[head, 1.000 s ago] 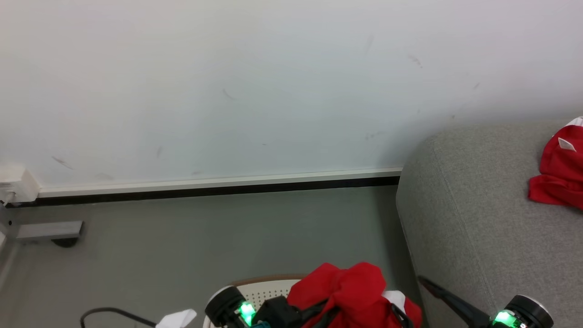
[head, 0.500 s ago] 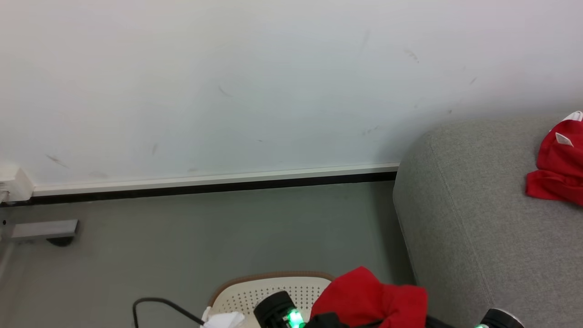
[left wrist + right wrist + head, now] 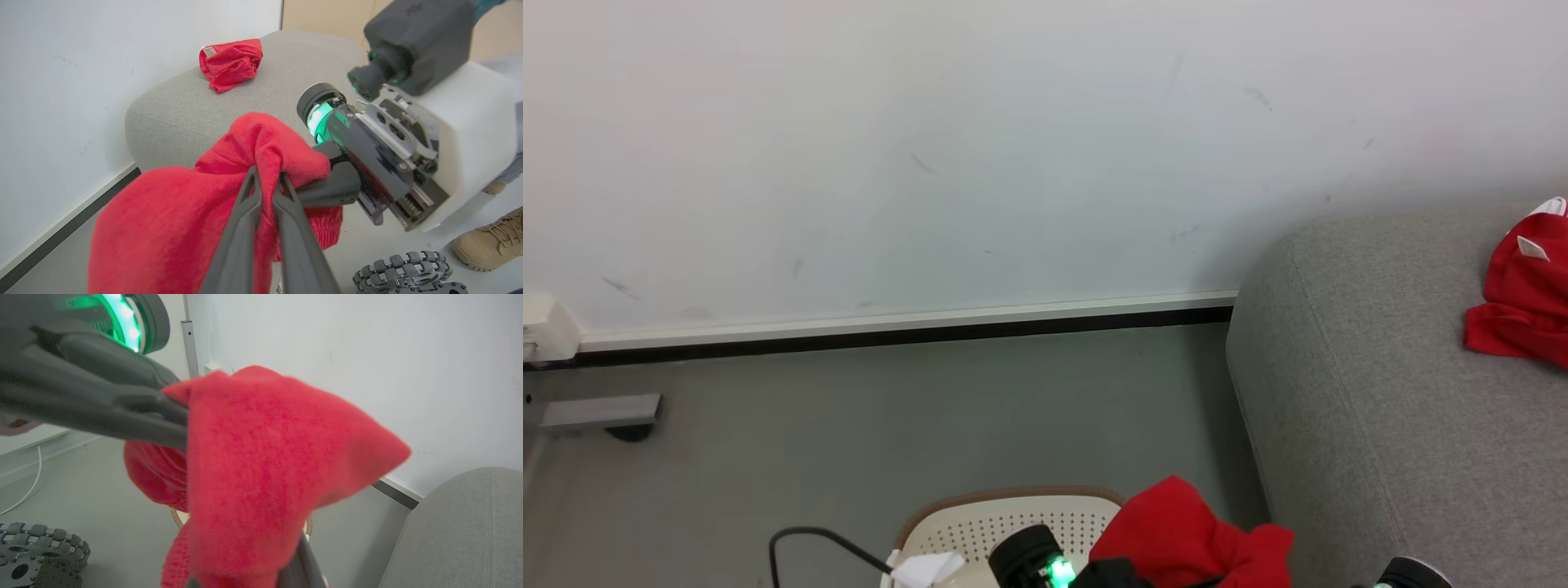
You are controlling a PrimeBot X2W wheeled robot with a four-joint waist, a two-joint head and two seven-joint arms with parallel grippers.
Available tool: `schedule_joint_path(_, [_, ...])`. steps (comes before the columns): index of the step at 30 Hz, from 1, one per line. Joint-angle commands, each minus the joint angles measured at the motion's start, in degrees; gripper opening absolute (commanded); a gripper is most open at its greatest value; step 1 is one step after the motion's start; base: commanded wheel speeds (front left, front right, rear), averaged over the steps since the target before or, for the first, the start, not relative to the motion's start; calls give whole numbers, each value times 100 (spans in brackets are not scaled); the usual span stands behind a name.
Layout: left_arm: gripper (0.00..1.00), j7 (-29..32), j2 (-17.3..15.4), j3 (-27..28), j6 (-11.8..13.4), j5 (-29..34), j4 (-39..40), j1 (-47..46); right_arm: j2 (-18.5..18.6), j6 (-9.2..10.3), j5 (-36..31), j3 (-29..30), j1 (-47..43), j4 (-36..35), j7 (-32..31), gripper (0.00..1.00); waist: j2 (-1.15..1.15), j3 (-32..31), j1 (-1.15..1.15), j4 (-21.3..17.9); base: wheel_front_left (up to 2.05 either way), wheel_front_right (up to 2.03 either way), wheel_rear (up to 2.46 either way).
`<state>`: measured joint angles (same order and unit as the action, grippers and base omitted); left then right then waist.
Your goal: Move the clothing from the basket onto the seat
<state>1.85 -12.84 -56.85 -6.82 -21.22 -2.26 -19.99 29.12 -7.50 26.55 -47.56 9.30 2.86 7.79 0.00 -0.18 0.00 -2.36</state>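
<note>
Grasping the clothing [image 3: 184,216], left pincer [image 3: 265,177] and right pincer [image 3: 322,173] both clenched; advise lifting clear of basket [image 3: 1013,523] below, then carrying to seat [image 3: 1380,408] at their right.

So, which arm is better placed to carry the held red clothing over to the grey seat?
Right, probably: the left pincer is shut on the clothing, but the right pincer meets it on the side of the seat, though its hold is hidden.
</note>
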Motion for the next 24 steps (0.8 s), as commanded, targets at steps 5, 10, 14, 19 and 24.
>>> schedule_joint_path(5, [100, -161, -57, 68, 115, 12, -70, -7, 68, 8, 132, 379, -133, 87, 148, 0, 0, -1, 0, -26, 0, 0, 0])
schedule_joint_path(10, [100, -318, -1, 96, 200, 20, -227, 30, -17, 8, 161, 1036, -424, 136, 311, 0, 0, 31, 0, -110, 0, 0, 0])
schedule_joint_path(14, [100, -503, 62, 121, 261, 51, -364, 16, -75, 8, 86, 1605, -676, 64, 389, 0, 0, 109, 0, -299, 0, 0, 0])
schedule_joint_path(19, [100, -717, 187, 152, 307, 49, -579, -76, -144, 8, -65, 2151, -901, -133, 402, 0, 0, 254, 0, -669, 0, 0, 0])
schedule_joint_path(24, [100, -913, 323, 154, 336, 50, -821, -143, -199, 7, -156, 2456, -1027, -311, 367, 0, 0, 358, 0, -1127, 0, 0, 0])
